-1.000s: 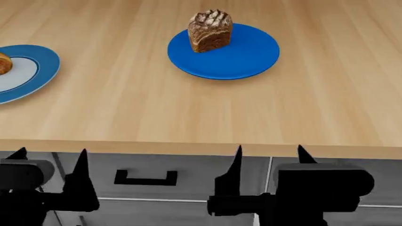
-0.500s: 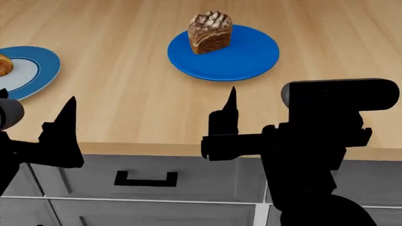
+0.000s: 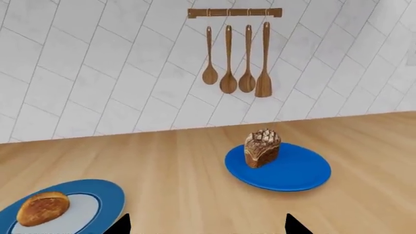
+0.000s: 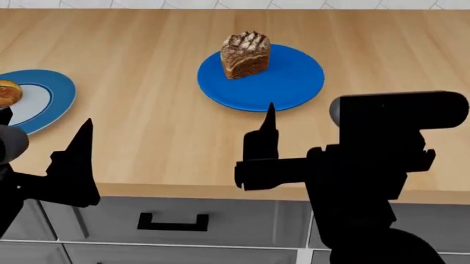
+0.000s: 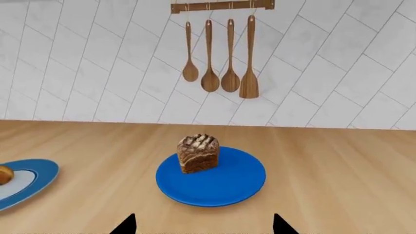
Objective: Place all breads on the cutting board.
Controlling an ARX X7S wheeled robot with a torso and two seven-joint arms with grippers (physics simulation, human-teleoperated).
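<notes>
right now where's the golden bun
In the head view, the bun sits at the far left on a white-centred blue plate, left of the loaf's plate.

Illumination is bright, even and diffuse in all three views, with no distinct source direction. The countertop (image 4: 147, 110) shows no glare; the white tiled wall (image 5: 78, 63) carries only soft shading along its grout lines. Ahead of the right gripper (image 5: 202, 225), the dark loaf (image 5: 198, 153) casts only a faint, soft shadow onto its blue plate (image 5: 221, 187). Both grippers and arms render as near-black silhouettes without surface detail. Focus is sharp throughout, with no motion blur or visible edge distortion.
</notes>
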